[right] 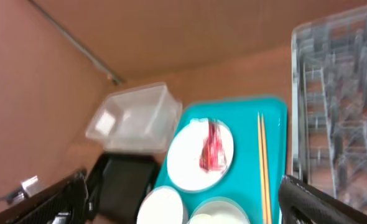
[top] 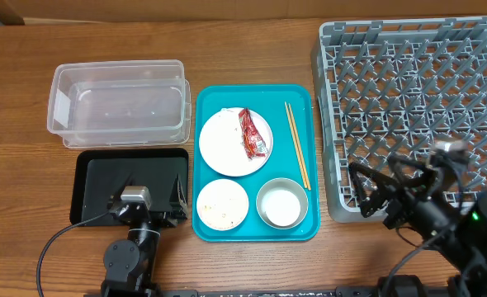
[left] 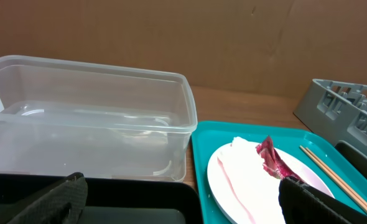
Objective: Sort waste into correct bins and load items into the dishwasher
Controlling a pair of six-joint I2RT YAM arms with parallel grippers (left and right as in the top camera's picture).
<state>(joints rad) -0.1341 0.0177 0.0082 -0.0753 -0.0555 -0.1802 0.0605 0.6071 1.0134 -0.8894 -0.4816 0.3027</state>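
Wooden counter, brown grain. Four items rest directly on it: clear tub at rear left; black tray just in front of the tub; teal serving tray at centre, just beside both; grey dish rack at right, near the teal serving tray.

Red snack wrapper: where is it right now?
The red snack wrapper lies on the large white plate at the far end of the teal tray, mid-table in the overhead view, with the chopsticks to its right.
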